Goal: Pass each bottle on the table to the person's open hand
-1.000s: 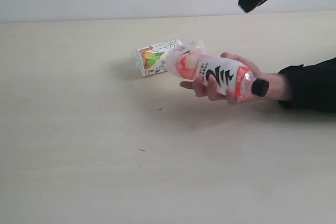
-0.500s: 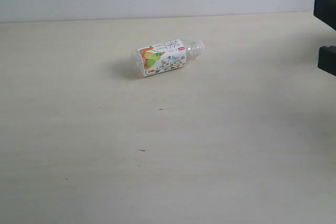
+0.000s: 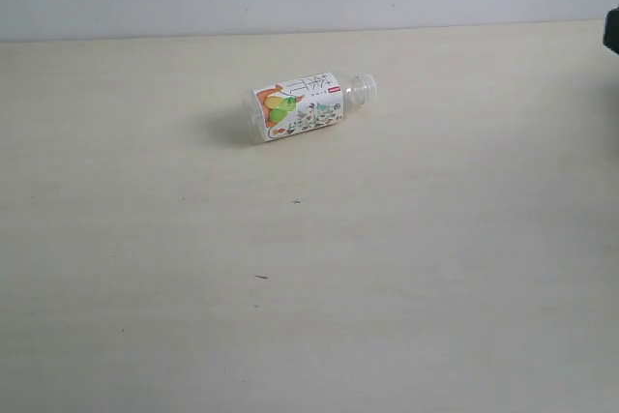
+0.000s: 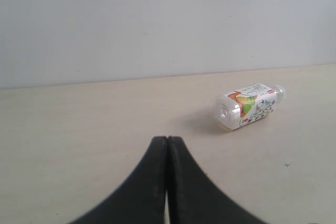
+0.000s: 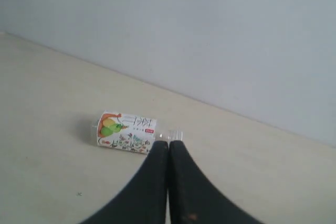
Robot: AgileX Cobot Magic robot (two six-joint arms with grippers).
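A single clear plastic bottle [image 3: 302, 106] with an orange-green fruit label lies on its side on the far half of the table [image 3: 309, 297], a little left of the middle, its neck pointing right. No cap is on. The left gripper [image 4: 167, 140] is clenched on nothing, well apart from the bottle. The right gripper [image 5: 168, 144] is likewise pressed closed and empty, its tips hiding part of the neck. In the exterior view only a dark sliver [image 3: 612, 31] shows at the right edge.
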